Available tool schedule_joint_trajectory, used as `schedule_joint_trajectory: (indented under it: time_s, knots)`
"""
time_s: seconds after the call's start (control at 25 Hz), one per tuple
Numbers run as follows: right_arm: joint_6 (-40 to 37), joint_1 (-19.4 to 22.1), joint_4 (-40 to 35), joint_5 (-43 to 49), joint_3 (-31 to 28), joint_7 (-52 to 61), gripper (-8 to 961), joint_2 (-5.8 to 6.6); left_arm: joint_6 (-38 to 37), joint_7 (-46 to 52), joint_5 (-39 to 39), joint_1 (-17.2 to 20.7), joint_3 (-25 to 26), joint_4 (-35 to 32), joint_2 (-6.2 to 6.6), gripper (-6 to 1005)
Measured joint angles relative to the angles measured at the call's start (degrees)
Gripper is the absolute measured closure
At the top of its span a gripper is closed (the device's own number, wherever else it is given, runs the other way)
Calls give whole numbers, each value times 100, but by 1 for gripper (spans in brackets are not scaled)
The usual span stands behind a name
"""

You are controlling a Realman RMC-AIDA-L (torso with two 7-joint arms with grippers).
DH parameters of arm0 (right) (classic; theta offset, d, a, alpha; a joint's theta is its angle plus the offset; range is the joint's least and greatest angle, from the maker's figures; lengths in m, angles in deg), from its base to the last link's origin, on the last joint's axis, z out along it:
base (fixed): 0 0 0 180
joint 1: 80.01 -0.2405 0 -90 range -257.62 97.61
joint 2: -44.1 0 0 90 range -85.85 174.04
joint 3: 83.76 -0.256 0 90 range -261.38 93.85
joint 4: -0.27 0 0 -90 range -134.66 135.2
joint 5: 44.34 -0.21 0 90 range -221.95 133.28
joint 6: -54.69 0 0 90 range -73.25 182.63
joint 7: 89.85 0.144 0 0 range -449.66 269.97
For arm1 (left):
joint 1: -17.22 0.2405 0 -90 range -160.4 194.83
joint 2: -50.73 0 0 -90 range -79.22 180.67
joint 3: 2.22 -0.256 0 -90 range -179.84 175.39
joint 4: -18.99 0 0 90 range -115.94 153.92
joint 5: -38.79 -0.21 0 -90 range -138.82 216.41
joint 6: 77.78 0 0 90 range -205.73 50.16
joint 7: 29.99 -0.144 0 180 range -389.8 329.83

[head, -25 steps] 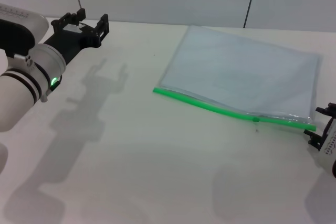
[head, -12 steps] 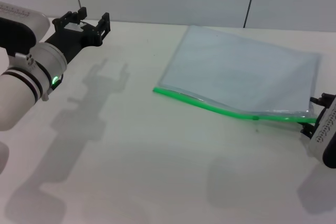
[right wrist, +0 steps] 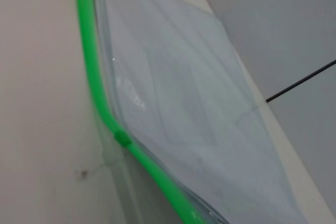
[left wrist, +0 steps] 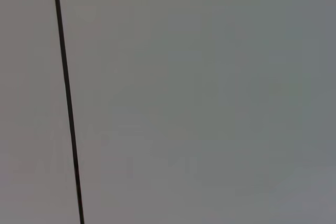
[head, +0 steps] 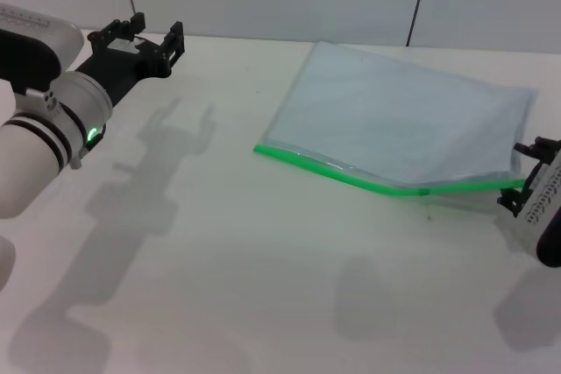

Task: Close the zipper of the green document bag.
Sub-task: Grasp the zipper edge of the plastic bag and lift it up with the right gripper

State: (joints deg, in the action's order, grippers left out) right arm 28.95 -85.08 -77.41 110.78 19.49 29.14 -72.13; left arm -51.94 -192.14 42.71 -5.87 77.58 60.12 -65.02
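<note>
The green document bag [head: 403, 120] is a flat, pale translucent pouch lying at the far right of the white table. Its zipper [head: 351, 177] is the bright green strip along the near edge, with a small dark green slider [head: 424, 189] toward the right end. My right gripper [head: 524, 179] has its open fingers around the bag's near right corner, holding that end of the strip slightly off the table. In the right wrist view the zipper [right wrist: 86, 40], the slider [right wrist: 122, 139] and the bag [right wrist: 173, 93] show close up. My left gripper [head: 140, 34] hovers open and empty at the far left.
The white table [head: 245, 243] carries only the shadows of the arms. A grey wall with thin dark seams [head: 417, 2] rises behind it. The left wrist view shows only that wall and a dark seam [left wrist: 67, 98].
My right gripper has moved up and back at the bag's near right corner, raising that end of the green strip off the table. The left arm has stayed still.
</note>
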Motion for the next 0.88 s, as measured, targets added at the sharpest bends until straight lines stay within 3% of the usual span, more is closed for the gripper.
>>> schedule_joint_trajectory:
  time_s: [0.44,0.88]
  knots:
    - [328,25,-46,65,120,97,383,-5,-9,0,-14,-8,0,-15,2,426]
    - [350,-48,-8,902,301,215,363,-13,-9,0,-14,-94,0,-83,-10,427]
